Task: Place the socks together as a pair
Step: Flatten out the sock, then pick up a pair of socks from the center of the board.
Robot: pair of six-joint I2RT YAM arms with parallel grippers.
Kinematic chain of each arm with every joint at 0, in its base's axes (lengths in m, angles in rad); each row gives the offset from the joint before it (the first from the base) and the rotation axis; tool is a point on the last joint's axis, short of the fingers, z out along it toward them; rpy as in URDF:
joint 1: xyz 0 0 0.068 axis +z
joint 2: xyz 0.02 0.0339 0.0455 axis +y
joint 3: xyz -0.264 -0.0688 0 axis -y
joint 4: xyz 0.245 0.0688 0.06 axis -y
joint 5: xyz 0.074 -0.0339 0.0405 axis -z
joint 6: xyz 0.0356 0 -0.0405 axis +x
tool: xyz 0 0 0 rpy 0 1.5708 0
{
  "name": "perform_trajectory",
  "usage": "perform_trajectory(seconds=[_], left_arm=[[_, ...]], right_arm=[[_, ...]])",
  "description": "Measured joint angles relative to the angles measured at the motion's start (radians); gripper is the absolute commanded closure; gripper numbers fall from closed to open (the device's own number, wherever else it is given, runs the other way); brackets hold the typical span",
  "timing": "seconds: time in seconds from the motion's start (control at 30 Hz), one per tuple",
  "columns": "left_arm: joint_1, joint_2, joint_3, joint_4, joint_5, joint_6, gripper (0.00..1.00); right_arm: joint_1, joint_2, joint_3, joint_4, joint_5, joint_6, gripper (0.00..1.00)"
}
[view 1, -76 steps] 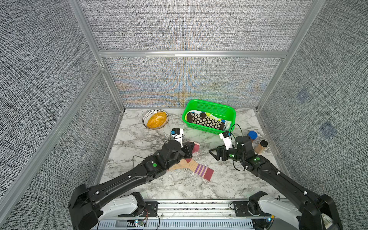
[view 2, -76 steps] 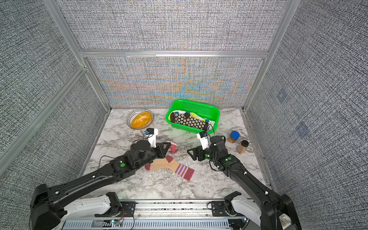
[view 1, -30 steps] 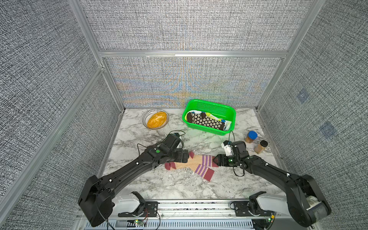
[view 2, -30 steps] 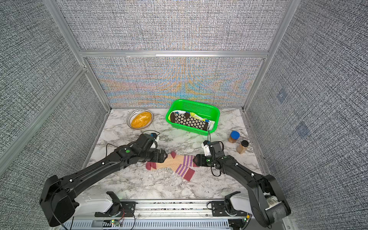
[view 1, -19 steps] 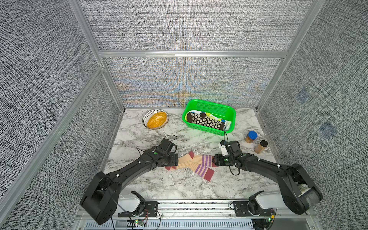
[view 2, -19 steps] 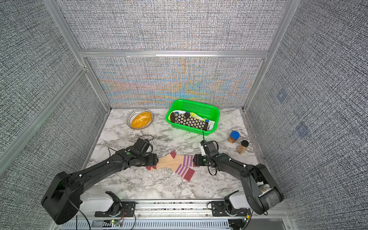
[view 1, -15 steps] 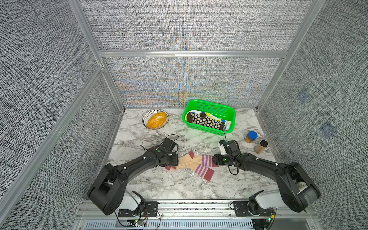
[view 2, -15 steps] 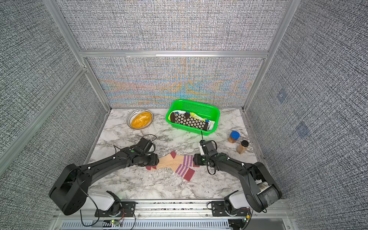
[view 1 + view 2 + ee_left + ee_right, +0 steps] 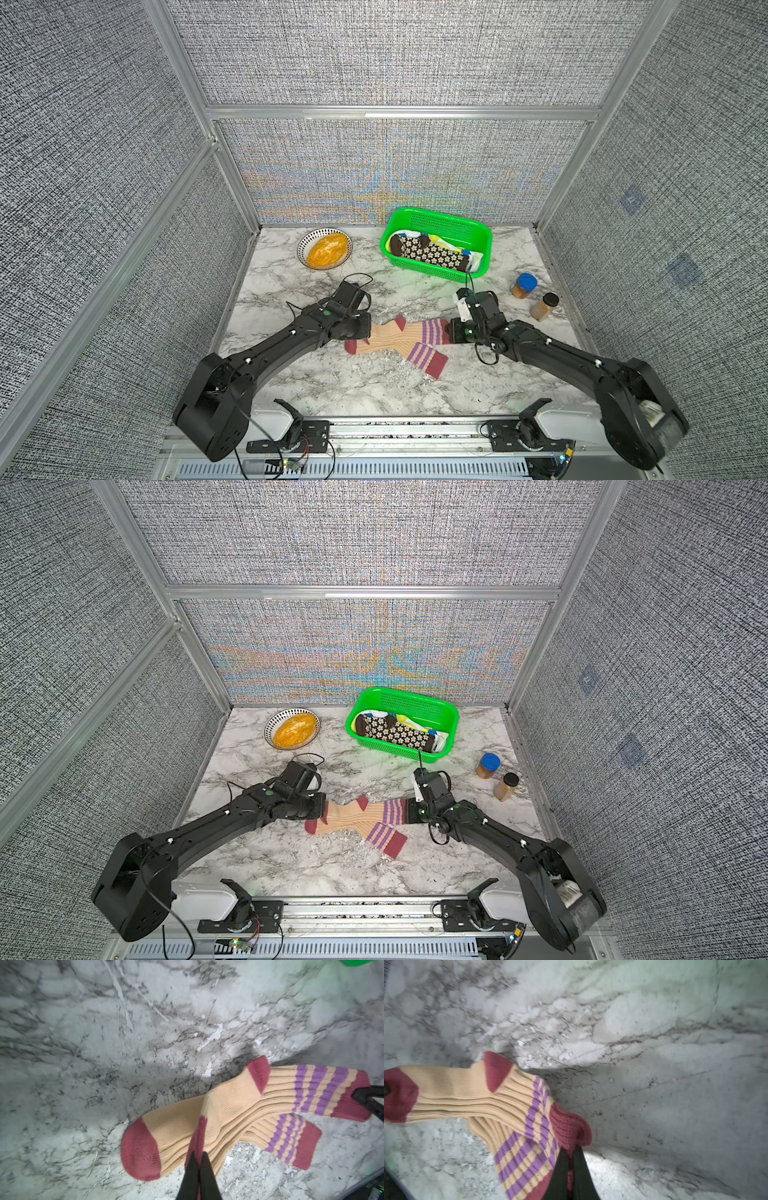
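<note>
We pinch the upper sock (image 9: 415,332) at both ends: left gripper (image 9: 198,1154) clamped tight on its toe, right gripper (image 9: 571,1150) clamped on its cuff. The lower sock (image 9: 419,357) lies beneath it on the table (image 9: 332,386), cuff toward 5 o'clock.

Marble table (image 9: 332,384) (grey-veined): striped socks (image 9: 417,356), green basket (image 9: 434,273), bowl (image 9: 303,250), two jars (image 9: 524,286) (image 9: 544,306).

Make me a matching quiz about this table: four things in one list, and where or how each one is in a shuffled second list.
Things:
1. striped socks
2. daisy-print sock
3. blue-lidded jar
4. bowl

Places or states:
A. lies in the green basket
B. holds something orange
C. overlapped on the marble, the upper one pinched by the left gripper and right gripper
D. stands beside the black-lidded jar

Pairs: 1-C, 2-A, 3-D, 4-B
</note>
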Motion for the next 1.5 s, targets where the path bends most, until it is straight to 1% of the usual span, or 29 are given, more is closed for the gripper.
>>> perform_trajectory(seconds=[0.1, 0.2, 0.33, 0.5, 0.53, 0.57, 0.6, 0.63, 0.67, 0.7, 0.73, 0.83, 0.93, 1.07, 1.1, 1.13, 1.17, 1.23, 1.3, 1.33, 1.37, 1.5], left_arm=[[0.009, -0.063, 0.028, -0.029, -0.010, 0.014, 1.00], [0.030, -0.094, 0.048, -0.050, -0.026, 0.037, 1.00], [0.062, -0.086, 0.039, -0.056, -0.023, 0.069, 1.00], [0.088, -0.045, -0.005, -0.041, -0.020, 0.090, 1.00], [0.092, -0.028, -0.016, -0.034, -0.020, 0.096, 0.99], [0.096, -0.013, -0.025, -0.031, -0.018, 0.102, 0.92], [0.100, 0.003, -0.037, -0.026, -0.021, 0.103, 0.78], [0.101, 0.015, -0.048, -0.023, -0.024, 0.105, 0.56], [0.103, 0.021, -0.060, -0.019, -0.027, 0.106, 0.43], [0.106, 0.023, -0.074, -0.015, -0.026, 0.102, 0.35], [0.105, 0.018, -0.092, -0.009, -0.027, 0.097, 0.32], [0.105, 0.001, -0.129, -0.001, -0.035, 0.066, 0.28], [0.105, 0.028, -0.141, 0.014, -0.045, 0.056, 0.28], [0.105, 0.122, -0.148, 0.060, -0.023, 0.052, 0.32], [0.103, 0.137, -0.146, 0.089, -0.018, 0.048, 0.35], [0.100, 0.151, -0.148, 0.112, -0.016, 0.048, 0.41], [0.100, 0.161, -0.152, 0.137, -0.011, 0.047, 0.47], [0.091, 0.181, -0.161, 0.209, 0.002, 0.044, 0.69], [0.077, 0.188, -0.167, 0.244, 0.010, 0.039, 0.85], [0.072, 0.188, -0.166, 0.247, 0.018, 0.033, 0.91], [0.068, 0.185, -0.161, 0.242, 0.026, 0.029, 0.94], [0.046, 0.146, -0.100, 0.146, 0.058, 0.022, 0.97]], right_arm=[[0.028, -0.089, 0.004, -0.035, 0.003, 0.035, 1.00], [0.072, -0.154, -0.009, -0.062, 0.004, 0.080, 1.00], [0.138, -0.205, -0.062, -0.069, 0.007, 0.151, 1.00], [0.181, -0.206, -0.145, -0.032, 0.031, 0.230, 1.00], [0.191, -0.197, -0.161, -0.021, 0.029, 0.245, 0.93], [0.200, -0.189, -0.174, -0.009, 0.027, 0.256, 0.78], [0.207, -0.182, -0.187, 0.004, 0.023, 0.270, 0.64], [0.212, -0.177, -0.198, 0.015, 0.013, 0.283, 0.53], [0.213, -0.176, -0.206, 0.021, 0.005, 0.286, 0.46], [0.213, -0.177, -0.212, 0.023, 0.004, 0.289, 0.41], [0.214, -0.179, -0.216, 0.023, 0.005, 0.297, 0.38], [0.214, -0.185, -0.225, 0.023, 0.003, 0.303, 0.34], [0.214, -0.156, -0.251, 0.036, -0.009, 0.314, 0.34], [0.214, -0.069, -0.267, 0.183, -0.033, 0.332, 0.36], [0.217, -0.045, -0.266, 0.225, -0.042, 0.337, 0.38], [0.222, -0.021, -0.266, 0.262, -0.047, 0.341, 0.41], [0.227, -0.003, -0.265, 0.286, -0.051, 0.345, 0.48], [0.233, 0.030, -0.262, 0.328, -0.065, 0.351, 0.70], [0.235, 0.042, -0.256, 0.317, -0.068, 0.357, 0.89], [0.235, 0.041, -0.251, 0.295, -0.068, 0.365, 0.95], [0.234, 0.036, -0.242, 0.273, -0.067, 0.365, 0.99], [0.201, -0.029, -0.153, 0.195, -0.053, 0.336, 1.00]])
